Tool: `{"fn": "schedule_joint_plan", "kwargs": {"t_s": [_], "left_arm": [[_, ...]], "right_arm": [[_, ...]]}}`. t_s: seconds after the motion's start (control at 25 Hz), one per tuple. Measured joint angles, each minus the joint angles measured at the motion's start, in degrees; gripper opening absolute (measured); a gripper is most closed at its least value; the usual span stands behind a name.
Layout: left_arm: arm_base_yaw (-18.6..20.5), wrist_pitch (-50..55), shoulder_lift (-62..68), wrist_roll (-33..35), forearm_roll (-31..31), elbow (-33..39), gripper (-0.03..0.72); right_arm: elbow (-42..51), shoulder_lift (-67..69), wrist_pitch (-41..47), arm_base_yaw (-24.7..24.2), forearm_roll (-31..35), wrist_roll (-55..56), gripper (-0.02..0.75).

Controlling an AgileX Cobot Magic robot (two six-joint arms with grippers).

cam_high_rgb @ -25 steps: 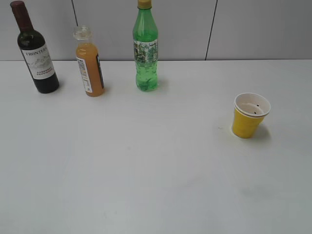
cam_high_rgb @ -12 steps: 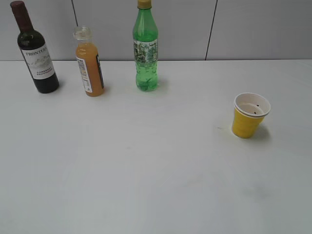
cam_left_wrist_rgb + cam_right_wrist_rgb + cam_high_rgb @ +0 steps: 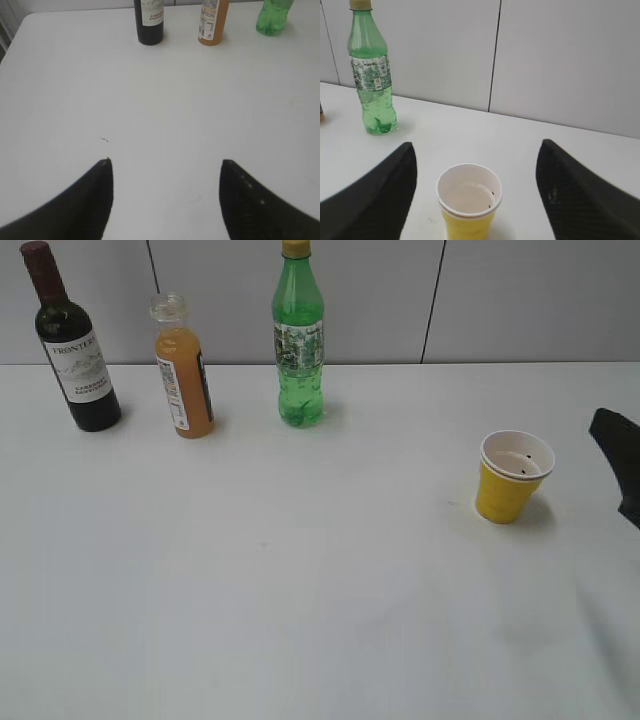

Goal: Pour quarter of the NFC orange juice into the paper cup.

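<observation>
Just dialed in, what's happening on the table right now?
Nothing is held yet. The right gripper is open and lined up on the yellow paper cup, which stands empty. The left gripper is open over bare table, facing the orange juice bottle, capped and upright between the wine bottle and green bottle.

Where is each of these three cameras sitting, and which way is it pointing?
Exterior view: raised in front of the table, slanting down at the wine bottle, orange juice bottle, green bottle and paper cup; a dark bit of the right arm shows at the right edge.
Left wrist view: on the left arm, facing the bottle row; the left gripper fingers are spread.
Right wrist view: low on the right arm, facing the cup; the right gripper fingers are spread.
Shared: the green bottle shows in all three.
</observation>
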Motion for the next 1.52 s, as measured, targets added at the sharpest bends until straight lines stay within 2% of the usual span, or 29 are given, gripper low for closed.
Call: {"fn": "schedule_joint_plan", "kwargs": {"t_s": [0.12,0.32,0.56,0.76,1.04,1.52], "left_arm": [[0.00,0.00,0.00,0.00,0.00,0.00,0.486],[0.00,0.00,0.00,0.00,0.00,0.00,0.486],[0.00,0.00,0.00,0.00,0.00,0.00,0.486],[0.00,0.00,0.00,0.00,0.00,0.00,0.486],[0.00,0.00,0.00,0.00,0.00,0.00,0.486],[0.00,0.00,0.00,0.00,0.00,0.00,0.486]], "right_arm": [[-0.05,6.58,-5.87,0.00,-0.27,0.20,0.590],[0.01,16.06,-10.15,0.00,-0.45,0.30,0.590],[0.01,23.90,-21.21,0.00,-0.51,0.30,0.605],[0.01,28.60,-23.48,0.00,0.11,0.30,0.632],[0.01,35.91,-23.66,0.00,2.68,0.30,0.633],[-3.35,45.17,-23.79,0.00,2.57,0.32,0.633]]}}
